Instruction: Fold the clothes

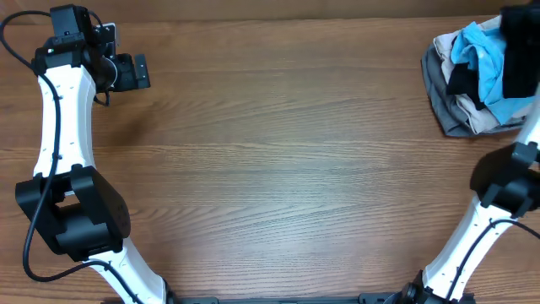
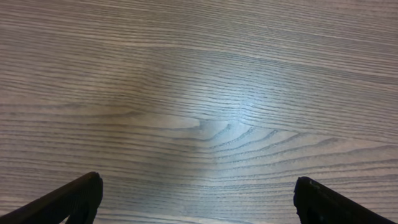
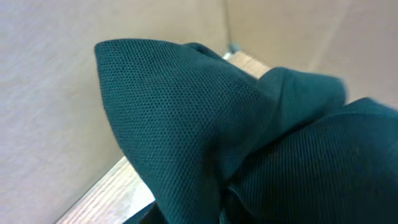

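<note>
Garment (image 3: 205,124): dark mesh, soft, light, floppy.
Right end effector (image 1: 518,29): clamped on its bunched cloth.
Left end effector (image 2: 199,208): spread apart, empty.
Hold: probably hem corners.

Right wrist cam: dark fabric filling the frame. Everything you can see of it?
The dark garment fills the right wrist view: near-black, green-tinged, fine mesh-like knit. It is bunched in thick folds, one rising to a rounded peak upper left, close to the lens. The wooden table edge shows behind. No logo or hem visible; what grips it is hidden.
</note>
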Available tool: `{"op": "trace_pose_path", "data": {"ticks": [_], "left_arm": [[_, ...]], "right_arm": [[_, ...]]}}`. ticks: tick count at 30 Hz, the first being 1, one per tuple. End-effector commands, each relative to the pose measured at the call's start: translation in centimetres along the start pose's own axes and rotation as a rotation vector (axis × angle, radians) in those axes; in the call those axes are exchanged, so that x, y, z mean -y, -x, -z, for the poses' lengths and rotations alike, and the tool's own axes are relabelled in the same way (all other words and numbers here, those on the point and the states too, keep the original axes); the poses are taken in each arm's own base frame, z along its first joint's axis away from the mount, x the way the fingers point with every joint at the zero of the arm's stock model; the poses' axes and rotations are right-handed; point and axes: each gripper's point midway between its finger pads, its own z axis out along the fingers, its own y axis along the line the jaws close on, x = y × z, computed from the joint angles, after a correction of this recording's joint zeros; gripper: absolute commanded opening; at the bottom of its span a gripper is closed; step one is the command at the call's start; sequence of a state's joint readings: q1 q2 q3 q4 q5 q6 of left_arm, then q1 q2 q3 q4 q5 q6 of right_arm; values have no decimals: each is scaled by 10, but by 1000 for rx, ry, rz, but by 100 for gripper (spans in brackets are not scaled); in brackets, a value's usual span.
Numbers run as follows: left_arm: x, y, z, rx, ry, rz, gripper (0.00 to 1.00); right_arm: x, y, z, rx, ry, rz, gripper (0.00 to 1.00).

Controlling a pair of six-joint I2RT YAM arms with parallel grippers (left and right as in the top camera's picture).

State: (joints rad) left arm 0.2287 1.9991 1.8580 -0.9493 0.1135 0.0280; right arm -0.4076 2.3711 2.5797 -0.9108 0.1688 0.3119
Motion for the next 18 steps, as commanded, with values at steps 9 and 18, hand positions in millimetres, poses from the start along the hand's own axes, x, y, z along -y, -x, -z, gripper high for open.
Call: {"op": "trace_pose_path", "data": {"ticks": [9, 18], "left_arm": [[5, -1, -6, -12, -15, 9, 100], [12, -9, -23, -55, -28, 16, 100]], "right_arm": [[-56, -57, -56, -54, 88, 70, 84], [-69, -36, -32, -21, 157, 87, 100]]}}
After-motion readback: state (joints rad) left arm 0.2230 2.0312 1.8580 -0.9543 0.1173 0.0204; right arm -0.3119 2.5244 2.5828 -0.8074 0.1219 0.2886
